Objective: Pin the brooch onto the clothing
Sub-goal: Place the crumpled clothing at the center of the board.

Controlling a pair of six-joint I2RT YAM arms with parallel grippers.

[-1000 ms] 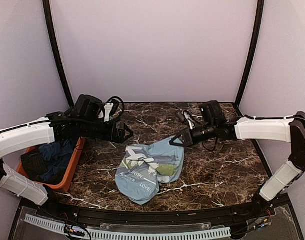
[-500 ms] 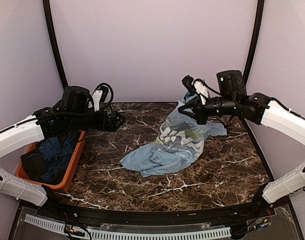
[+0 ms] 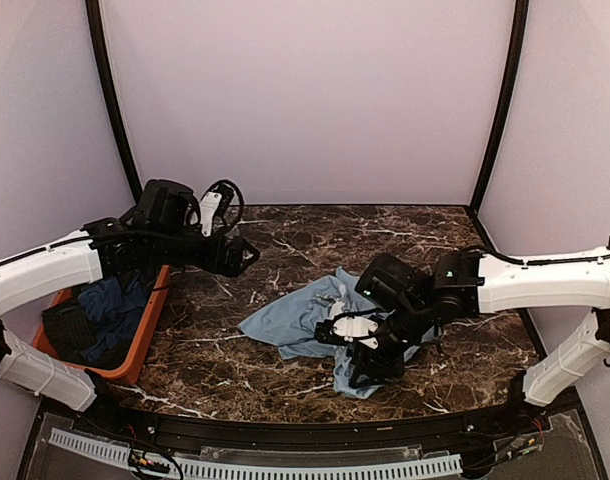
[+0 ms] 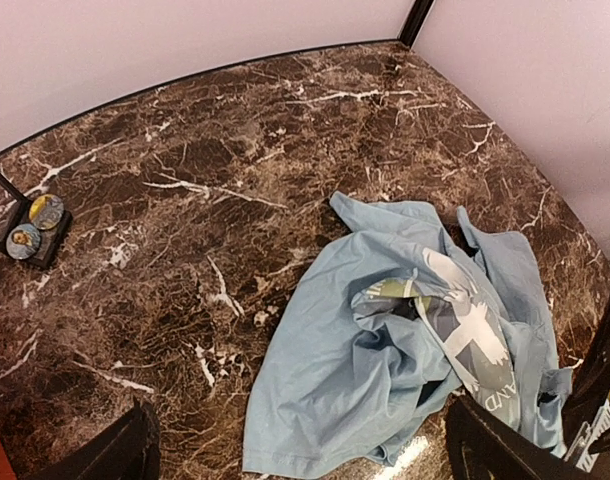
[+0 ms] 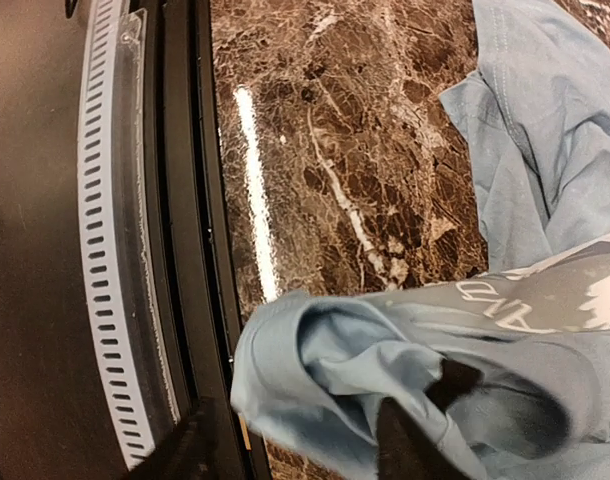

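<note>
blue shirt [image 3: 285, 320] lies bunched while i lay it out, right gripper [image 5: 295, 430] parted around a fold, left gripper [image 3: 250, 257] spread wide, empty; next, i think, flatten the chest.

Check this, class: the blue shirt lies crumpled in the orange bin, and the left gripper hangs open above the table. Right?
No. The top view shows the shirt crumpled on the table, not in the orange bin, which holds darker garments. The left gripper does hang open above the table.
</note>
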